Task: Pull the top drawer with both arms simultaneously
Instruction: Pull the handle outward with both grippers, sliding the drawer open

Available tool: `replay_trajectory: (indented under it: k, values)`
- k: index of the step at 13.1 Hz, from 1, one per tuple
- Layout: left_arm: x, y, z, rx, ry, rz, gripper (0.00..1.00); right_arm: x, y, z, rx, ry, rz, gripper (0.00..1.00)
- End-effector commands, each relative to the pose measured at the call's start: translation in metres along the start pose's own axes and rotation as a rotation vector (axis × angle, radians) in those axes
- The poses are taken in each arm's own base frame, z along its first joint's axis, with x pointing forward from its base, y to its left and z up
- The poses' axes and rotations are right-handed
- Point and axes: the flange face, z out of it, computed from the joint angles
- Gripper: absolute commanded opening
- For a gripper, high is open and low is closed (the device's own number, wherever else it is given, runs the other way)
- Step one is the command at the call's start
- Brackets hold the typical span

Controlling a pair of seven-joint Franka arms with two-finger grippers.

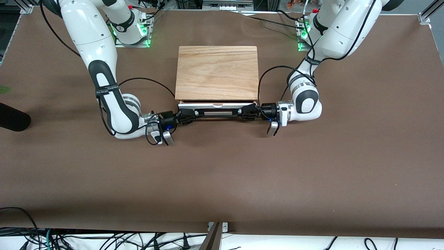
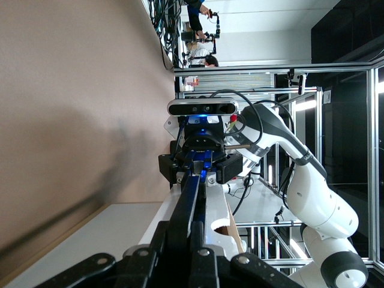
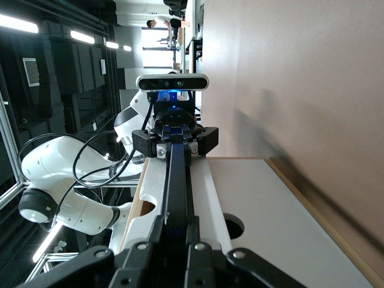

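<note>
A brown tabletop (image 1: 222,180) fills nearly the whole front view, and a low cabinet with an oak-grain slab top (image 1: 217,72) sits at upper centre of the frame, between the two arm bases at the top corners. The top drawer (image 1: 218,104) shows just below the slab's lower edge as a thin white strip, pulled out only slightly (a sliver of reddish wood is visible at its ends). Its black bar handle (image 1: 218,114) runs across in front of it, level with both wrists. The right gripper (image 1: 182,117) comes in from mid-left of the frame and is clamped on that end of the handle; the left gripper (image 1: 250,113) comes in from mid-right and is clamped on the other end. In each wrist view the bar runs up from that arm's closed fingers (image 2: 180,240) (image 3: 175,240) to the other gripper.
</note>
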Motion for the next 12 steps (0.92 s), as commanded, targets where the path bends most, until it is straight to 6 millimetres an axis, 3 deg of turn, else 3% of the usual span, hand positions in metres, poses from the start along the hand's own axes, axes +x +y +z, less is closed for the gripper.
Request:
replay_trajectory:
  k: [1,8,12]
  values:
    - [0.018,-0.016,-0.009,0.014,0.038,0.036,0.00,0.061,-0.042,-0.049,0.051,0.145,0.042,0.00]
    - [0.040,-0.023,-0.020,0.014,0.064,0.042,0.00,0.090,-0.059,-0.066,0.059,0.169,0.066,0.00]
    - [0.050,-0.019,-0.024,0.016,0.074,0.011,0.00,0.091,-0.060,-0.069,0.062,0.170,0.068,0.00]
